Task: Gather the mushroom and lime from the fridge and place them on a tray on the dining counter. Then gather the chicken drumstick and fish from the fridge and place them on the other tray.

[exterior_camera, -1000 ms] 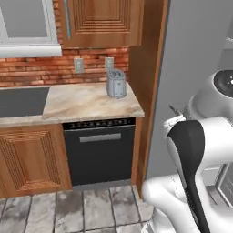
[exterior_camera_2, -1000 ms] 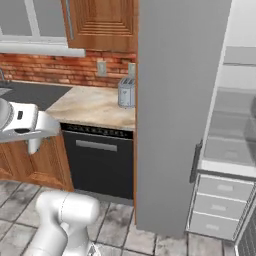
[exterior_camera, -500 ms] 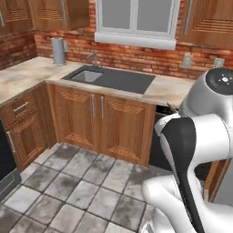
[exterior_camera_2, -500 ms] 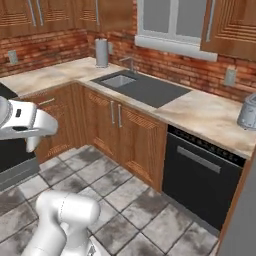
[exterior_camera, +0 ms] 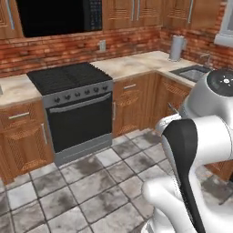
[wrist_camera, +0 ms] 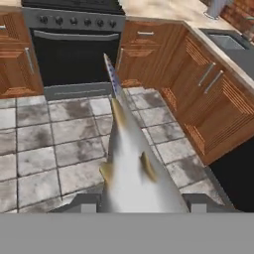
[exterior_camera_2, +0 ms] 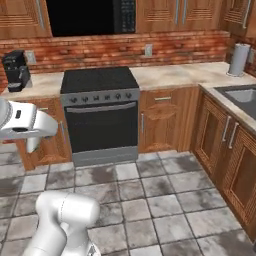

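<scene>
In the hand view a grey fish (wrist_camera: 131, 158) with yellowish fins and a thin tail sticks out forward from between the two dark fingertips. My gripper (wrist_camera: 140, 202) is shut on the fish, one finger (wrist_camera: 82, 202) on each side of its body. It hangs over the tiled floor, with its tail pointing toward the oven. The fridge, both trays, the dining counter, the mushroom, the lime and the chicken drumstick are out of view.
A black stove with oven (exterior_camera: 77, 113) (exterior_camera_2: 100, 115) stands ahead among wooden cabinets (exterior_camera_2: 165, 117). A sink (exterior_camera_2: 240, 95) and paper towel roll (exterior_camera_2: 239, 59) are on the right counter, and a coffee machine (exterior_camera_2: 17, 70) is on the left. Grey tiled floor (exterior_camera_2: 150, 190) lies between.
The whole picture has swung: the base has turned away from the fridge and dishwasher, past the sink, and now faces the stove. The arm holds the same pose.
</scene>
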Robot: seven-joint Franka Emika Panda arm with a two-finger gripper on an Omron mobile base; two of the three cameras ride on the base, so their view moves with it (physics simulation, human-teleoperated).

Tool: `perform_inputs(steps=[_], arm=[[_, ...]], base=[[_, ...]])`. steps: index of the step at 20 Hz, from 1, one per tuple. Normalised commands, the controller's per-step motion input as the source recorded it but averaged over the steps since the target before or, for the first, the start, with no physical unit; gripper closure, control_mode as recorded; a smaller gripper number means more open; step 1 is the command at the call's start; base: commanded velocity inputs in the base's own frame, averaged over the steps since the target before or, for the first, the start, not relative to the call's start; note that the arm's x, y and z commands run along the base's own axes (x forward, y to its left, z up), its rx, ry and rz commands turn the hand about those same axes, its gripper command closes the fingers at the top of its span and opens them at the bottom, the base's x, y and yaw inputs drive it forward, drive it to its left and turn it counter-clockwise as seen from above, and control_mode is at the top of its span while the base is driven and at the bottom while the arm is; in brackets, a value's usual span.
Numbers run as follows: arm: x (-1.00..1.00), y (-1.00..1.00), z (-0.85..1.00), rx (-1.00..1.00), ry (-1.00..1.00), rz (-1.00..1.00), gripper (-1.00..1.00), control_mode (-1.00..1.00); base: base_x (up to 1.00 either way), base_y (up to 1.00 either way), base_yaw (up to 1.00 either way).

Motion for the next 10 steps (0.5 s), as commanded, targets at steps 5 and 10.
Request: perform_inputs(steps=[5,10], arm=[[0.0,0.0,0.0,0.0,0.0,0.0,1.0,1.0],[0.0,0.0,0.0,0.0,0.0,0.0,1.0,1.0]], base=[[-0.16,0.41,0.83],[-0.02,0.42,0.78]])
